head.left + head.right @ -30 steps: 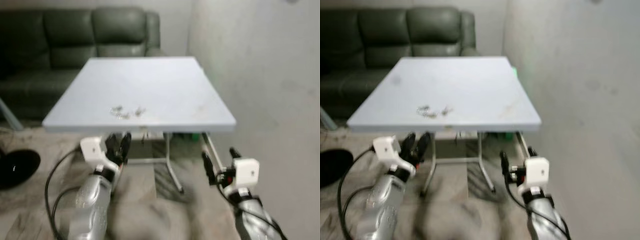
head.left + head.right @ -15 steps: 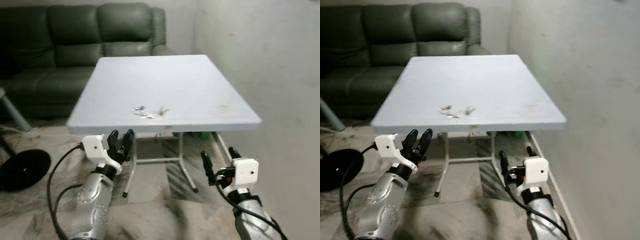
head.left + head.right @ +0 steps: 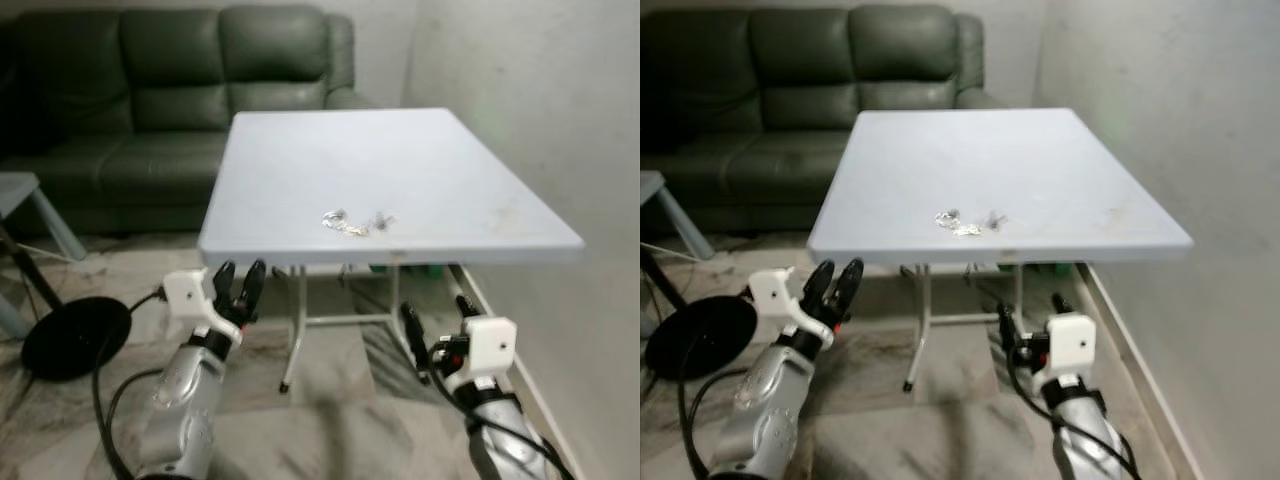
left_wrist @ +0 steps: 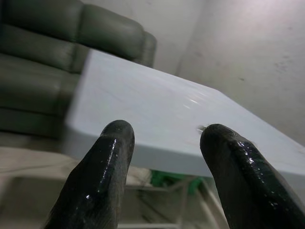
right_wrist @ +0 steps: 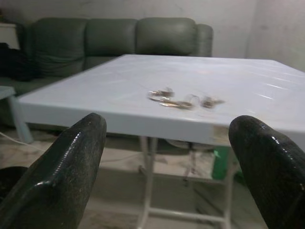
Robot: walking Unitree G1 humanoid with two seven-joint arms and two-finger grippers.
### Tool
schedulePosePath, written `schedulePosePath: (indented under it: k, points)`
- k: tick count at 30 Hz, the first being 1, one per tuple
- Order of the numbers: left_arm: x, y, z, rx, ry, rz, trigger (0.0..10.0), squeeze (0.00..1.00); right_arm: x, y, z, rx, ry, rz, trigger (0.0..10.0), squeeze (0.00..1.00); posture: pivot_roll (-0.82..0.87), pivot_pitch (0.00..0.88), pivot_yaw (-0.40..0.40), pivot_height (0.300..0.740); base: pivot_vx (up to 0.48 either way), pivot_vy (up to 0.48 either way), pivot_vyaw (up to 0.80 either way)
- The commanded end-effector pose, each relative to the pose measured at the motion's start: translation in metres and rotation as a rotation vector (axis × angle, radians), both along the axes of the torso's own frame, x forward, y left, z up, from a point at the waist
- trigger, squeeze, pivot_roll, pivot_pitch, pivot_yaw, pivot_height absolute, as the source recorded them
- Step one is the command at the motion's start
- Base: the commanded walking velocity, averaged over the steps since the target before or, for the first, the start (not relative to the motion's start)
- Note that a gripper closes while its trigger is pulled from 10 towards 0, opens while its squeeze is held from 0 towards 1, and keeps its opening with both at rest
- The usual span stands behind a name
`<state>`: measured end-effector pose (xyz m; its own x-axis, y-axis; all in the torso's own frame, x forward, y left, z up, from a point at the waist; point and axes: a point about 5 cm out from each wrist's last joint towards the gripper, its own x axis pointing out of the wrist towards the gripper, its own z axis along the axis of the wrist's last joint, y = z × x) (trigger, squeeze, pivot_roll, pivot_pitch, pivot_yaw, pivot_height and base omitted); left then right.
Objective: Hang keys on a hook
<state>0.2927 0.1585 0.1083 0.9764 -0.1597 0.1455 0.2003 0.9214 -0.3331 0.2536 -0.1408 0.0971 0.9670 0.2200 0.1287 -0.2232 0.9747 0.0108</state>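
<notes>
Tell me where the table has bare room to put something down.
The table is bare from the keys back to the sofa edge, and along both side edges. Only the front middle, where the keys lie, is taken.

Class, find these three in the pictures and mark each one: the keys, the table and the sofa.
keys (image 3: 356, 223), left eye view, on the middle of the bunch lying on the tabletop.
table (image 3: 300, 170), left eye view, on a bare part of the top.
sofa (image 3: 790, 100), right eye view, on a back cushion.
</notes>
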Motion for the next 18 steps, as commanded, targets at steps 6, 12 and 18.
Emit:
schedulePosePath:
  k: [6, 12, 18]
  points:
    - [0.0015, -0.0104, -0.0022, 0.019, 0.023, -0.013, 10.0, 0.0, -0.0009, -0.01, -0.0004, -0.012, 0.008, -0.025, 10.0, 0.0, 0.02, 0.0, -0.002, 0.74, 0.0, 0.0, 0.0]
    - [0.0016, -0.0117, -0.0037, 0.029, 0.038, -0.02, 10.0, 0.0, -0.0011, -0.0103, -0.0009, -0.015, 0.012, -0.021, 10.0, 0.0, 0.02, 0.0, -0.003, 0.74, 0.0, 0.0, 0.0]
    - [0.001, -0.0138, -0.0041, 0.021, 0.041, -0.034, 10.0, 0.0, -0.0018, -0.0117, -0.0015, -0.019, 0.015, -0.019, 10.0, 0.0, 0.02, 0.0, -0.003, 0.74, 0.139, 0.0, 0.0]
